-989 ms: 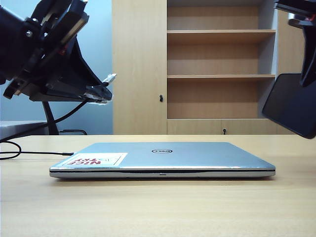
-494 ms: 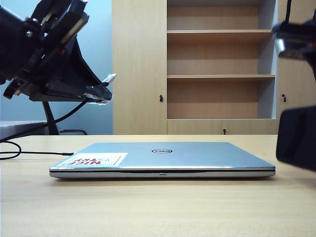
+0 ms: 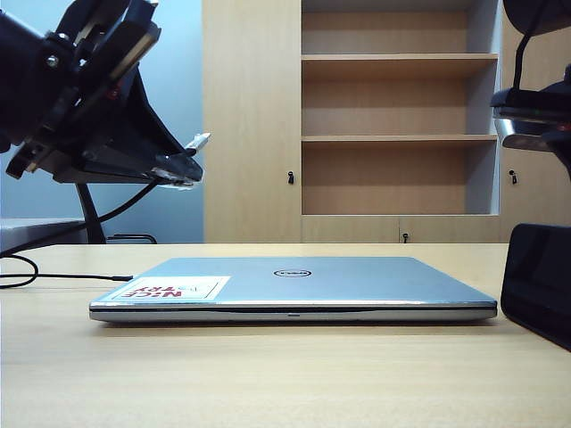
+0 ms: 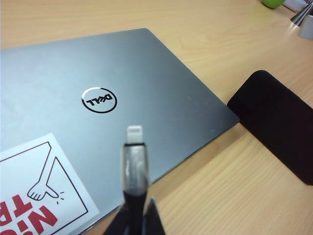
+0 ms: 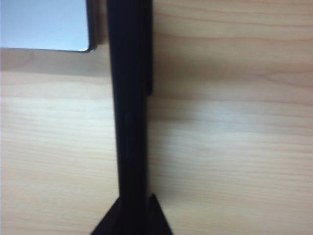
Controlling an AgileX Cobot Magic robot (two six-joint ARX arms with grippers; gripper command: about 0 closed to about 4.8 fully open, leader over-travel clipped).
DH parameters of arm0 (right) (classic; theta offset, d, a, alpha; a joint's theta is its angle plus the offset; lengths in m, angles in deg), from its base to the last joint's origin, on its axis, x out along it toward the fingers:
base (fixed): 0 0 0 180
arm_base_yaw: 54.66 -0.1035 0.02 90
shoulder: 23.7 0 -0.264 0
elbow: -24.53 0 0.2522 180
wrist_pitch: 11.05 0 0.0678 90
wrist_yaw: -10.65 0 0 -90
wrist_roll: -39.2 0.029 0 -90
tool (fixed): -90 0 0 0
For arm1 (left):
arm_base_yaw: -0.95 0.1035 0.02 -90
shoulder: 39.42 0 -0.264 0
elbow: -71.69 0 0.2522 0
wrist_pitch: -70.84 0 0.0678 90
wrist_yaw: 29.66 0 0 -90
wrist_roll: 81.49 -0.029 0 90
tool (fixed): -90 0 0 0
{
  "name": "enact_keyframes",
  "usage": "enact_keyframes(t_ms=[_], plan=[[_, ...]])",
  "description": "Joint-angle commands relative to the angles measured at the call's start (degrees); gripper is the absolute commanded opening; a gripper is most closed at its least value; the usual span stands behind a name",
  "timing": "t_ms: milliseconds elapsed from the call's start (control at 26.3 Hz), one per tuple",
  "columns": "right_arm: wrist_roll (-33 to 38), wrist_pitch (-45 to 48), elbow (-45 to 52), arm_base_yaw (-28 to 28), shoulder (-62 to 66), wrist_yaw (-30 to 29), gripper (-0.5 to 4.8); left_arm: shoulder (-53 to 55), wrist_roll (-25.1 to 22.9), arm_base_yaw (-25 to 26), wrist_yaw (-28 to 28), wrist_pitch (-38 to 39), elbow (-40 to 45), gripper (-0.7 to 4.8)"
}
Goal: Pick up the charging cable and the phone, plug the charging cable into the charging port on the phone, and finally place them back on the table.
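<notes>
My left gripper (image 3: 174,168) hangs above the left end of the table (image 3: 285,374), shut on the charging cable just behind its silver-white plug (image 3: 198,140). In the left wrist view the plug (image 4: 134,133) sticks out past the gripper (image 4: 137,201), over the laptop lid. The black cord (image 3: 53,276) trails down onto the table at the left. The black phone (image 3: 540,281) stands tilted, low by the laptop's right corner, and also shows as the dark slab (image 4: 276,122). My right gripper (image 5: 134,198) is shut on the phone's edge (image 5: 129,98). Whether the phone touches the table I cannot tell.
A closed silver Dell laptop (image 3: 294,281) with a red-lettered sticker (image 3: 169,288) lies in the middle of the table. A tall wooden shelf cabinet (image 3: 393,116) stands behind. A green object (image 4: 273,3) and a metal piece (image 4: 301,14) sit at the far side.
My right arm has come down with the phone, from high at the right to just beside the laptop's right corner. The left arm and cable plug have not moved.
</notes>
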Motion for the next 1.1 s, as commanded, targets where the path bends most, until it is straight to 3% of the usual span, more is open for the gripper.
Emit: enact_keyframes(t_ms=[38,646,799,1103], plan=[[0.2,1.6,0.9,-0.1,1.0,-1.1,1.0,0.0,-0.1,0.1,-0.2,-0.3,-0.1,-0.07],[0.3,5.2,0.9,-0.1,6.5,-1.1,0.98,0.0,0.0,0.1,-0.2,-0.2,-0.1,-0.07],[0.3,5.6,0.9,-0.1,6.6,-1.0,-0.05,0.0,-0.1,0.1,-0.2,-0.2,-0.1,-0.07],[0.3,1.5,-2.6,-0.1,6.4,-1.1,-0.06,0.0,0.4,0.0,-0.2,0.6,-0.1,-0.07]])
